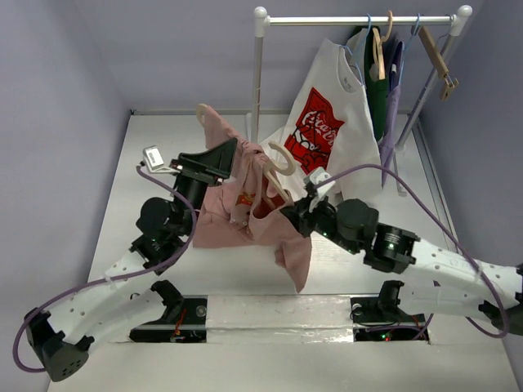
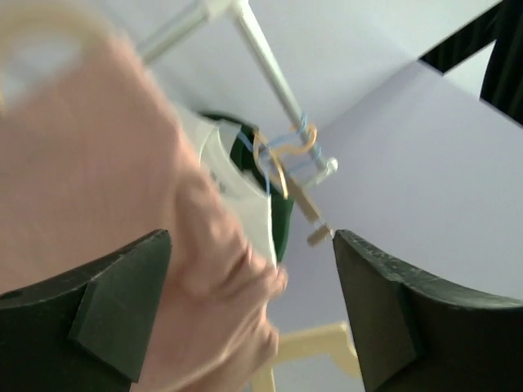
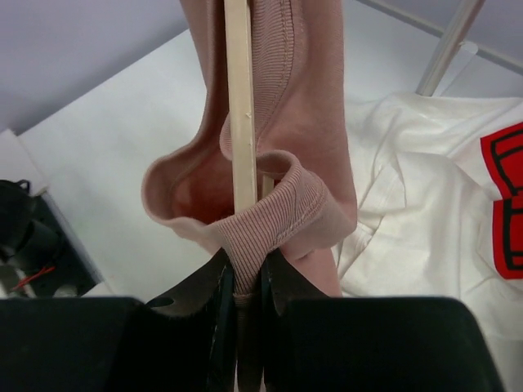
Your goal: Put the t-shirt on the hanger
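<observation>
The dusty-pink t-shirt (image 1: 221, 220) hangs bunched in the air between my two arms. The cream hanger (image 1: 283, 161) is partly inside it, with its hook sticking out above the cloth. My right gripper (image 1: 292, 214) is shut on the shirt's ribbed collar (image 3: 270, 224). The hanger's bar (image 3: 239, 106) runs up through the collar opening in the right wrist view, right above my right gripper (image 3: 245, 278). My left gripper (image 1: 233, 155) is up against the shirt's upper left side. In the left wrist view it (image 2: 253, 278) stands wide open, with blurred pink cloth (image 2: 98, 163) by the left finger and a piece of the hanger (image 2: 319, 339) below.
A white clothes rail (image 1: 359, 20) stands at the back right on a white post (image 1: 258, 73). A white t-shirt with a red logo (image 1: 323, 131), a green garment (image 1: 377, 98), a brown wooden hanger (image 1: 437, 57) and thin blue hangers hang from it.
</observation>
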Action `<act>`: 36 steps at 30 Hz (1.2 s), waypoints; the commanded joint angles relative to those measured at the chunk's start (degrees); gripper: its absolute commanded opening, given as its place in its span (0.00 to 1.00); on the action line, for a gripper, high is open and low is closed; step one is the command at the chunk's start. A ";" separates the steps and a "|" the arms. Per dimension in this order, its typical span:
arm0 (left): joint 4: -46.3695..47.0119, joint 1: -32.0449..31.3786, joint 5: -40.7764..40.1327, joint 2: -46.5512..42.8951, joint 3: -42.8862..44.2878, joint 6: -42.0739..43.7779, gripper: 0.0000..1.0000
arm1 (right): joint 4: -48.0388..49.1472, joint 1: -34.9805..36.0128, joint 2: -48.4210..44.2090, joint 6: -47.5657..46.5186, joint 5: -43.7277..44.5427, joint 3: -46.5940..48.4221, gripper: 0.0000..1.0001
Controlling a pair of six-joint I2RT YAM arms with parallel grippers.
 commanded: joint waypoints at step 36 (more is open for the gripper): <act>-19.94 10.08 4.75 13.30 19.27 12.96 0.15 | -11.74 0.07 -13.45 6.06 -1.63 0.23 0.00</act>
